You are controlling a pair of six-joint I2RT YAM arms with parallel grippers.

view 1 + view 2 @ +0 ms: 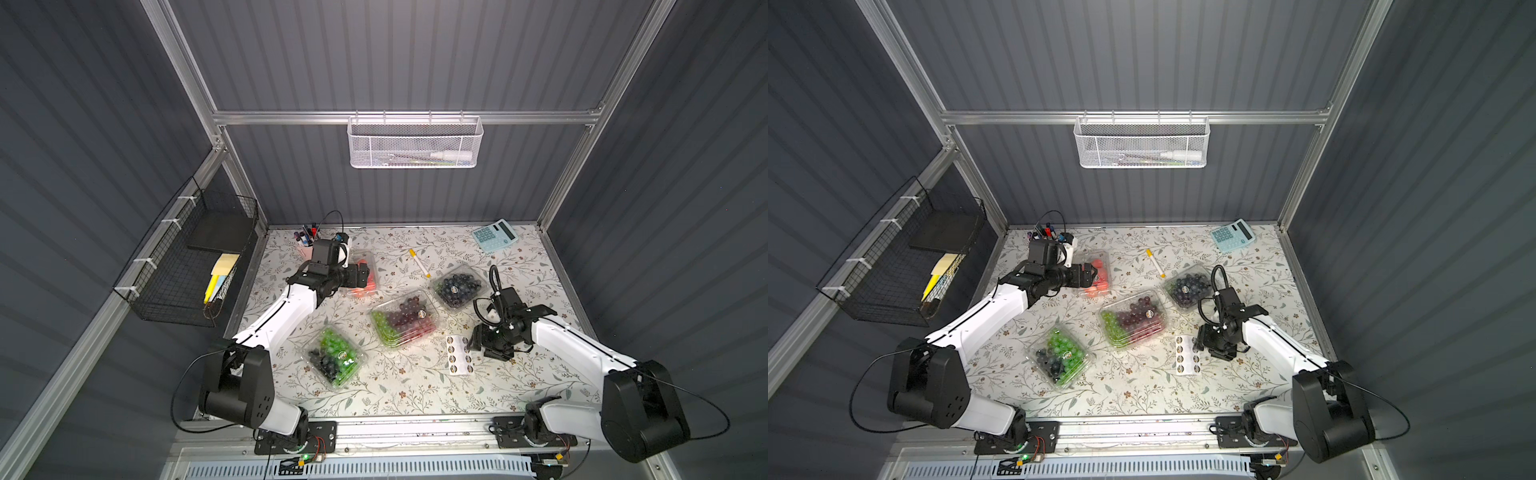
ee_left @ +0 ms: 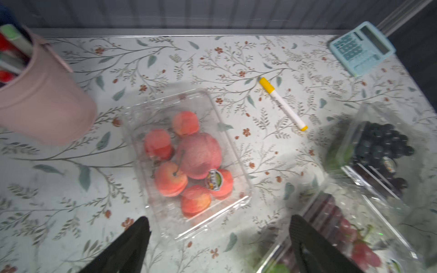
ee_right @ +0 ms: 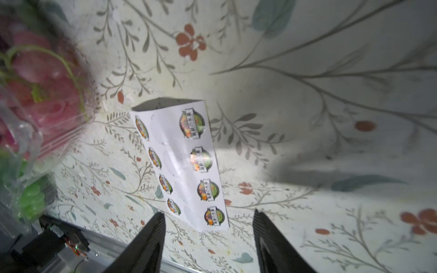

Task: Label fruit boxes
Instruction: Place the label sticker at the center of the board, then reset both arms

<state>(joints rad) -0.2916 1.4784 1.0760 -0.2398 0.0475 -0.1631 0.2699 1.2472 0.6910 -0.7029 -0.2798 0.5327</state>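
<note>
In both top views my left claw (image 1: 365, 277) hangs over the red fruit box (image 1: 371, 287) at ten o'clock. The blueberry box (image 1: 459, 286) sits at two, the red-green grape box (image 1: 405, 318) at centre and the green-black grape box (image 1: 334, 357) at seven.

On the left wrist view, the left claw (image 2: 218, 218) is spread wide and empty.

On the right wrist view, my right claw (image 3: 208, 212) is parted and pinches nothing. The end of the sticker sheet (image 3: 182, 165) lies between its tips.

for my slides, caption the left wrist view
Open jaws frame a stickered clear box of red fruit, pink pen cup beside it
</note>
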